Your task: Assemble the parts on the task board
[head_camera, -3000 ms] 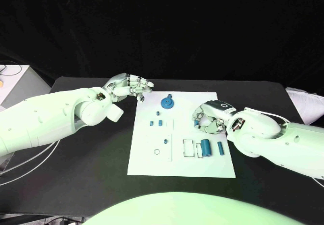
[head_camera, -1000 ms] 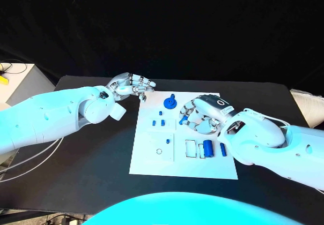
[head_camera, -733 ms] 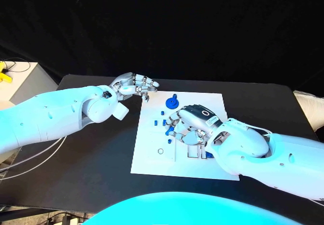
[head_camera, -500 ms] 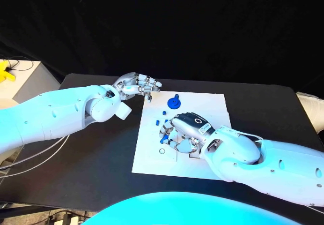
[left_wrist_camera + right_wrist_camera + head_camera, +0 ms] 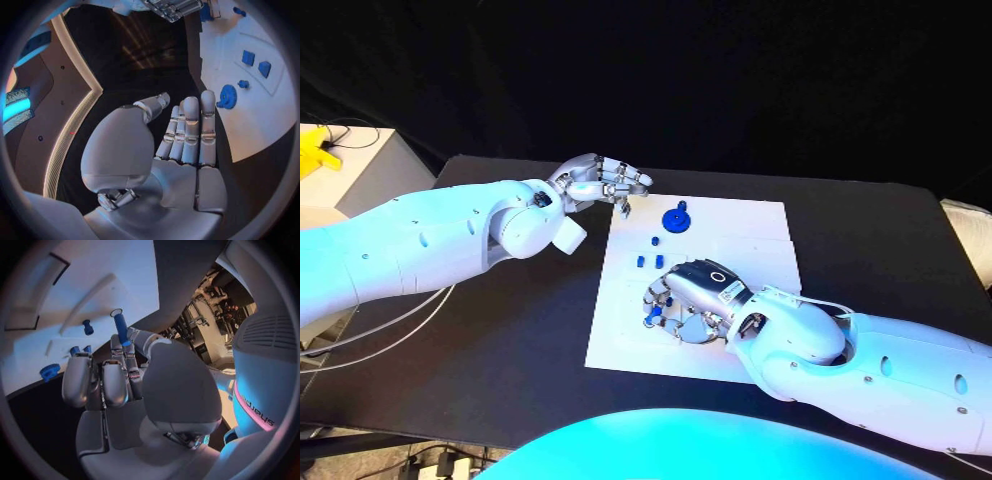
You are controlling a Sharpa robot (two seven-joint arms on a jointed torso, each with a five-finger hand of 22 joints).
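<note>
A slim blue cylindrical peg (image 5: 121,329) is pinched upright at the fingertips of the right hand (image 5: 687,300), its tip directed at a small ring-shaped socket (image 5: 115,312) on the white task board (image 5: 733,225), presumably for insertion. The left hand (image 5: 600,184), beside the board's far corner, is empty, fingers extended together near a blue gear-like part (image 5: 227,96).
</note>
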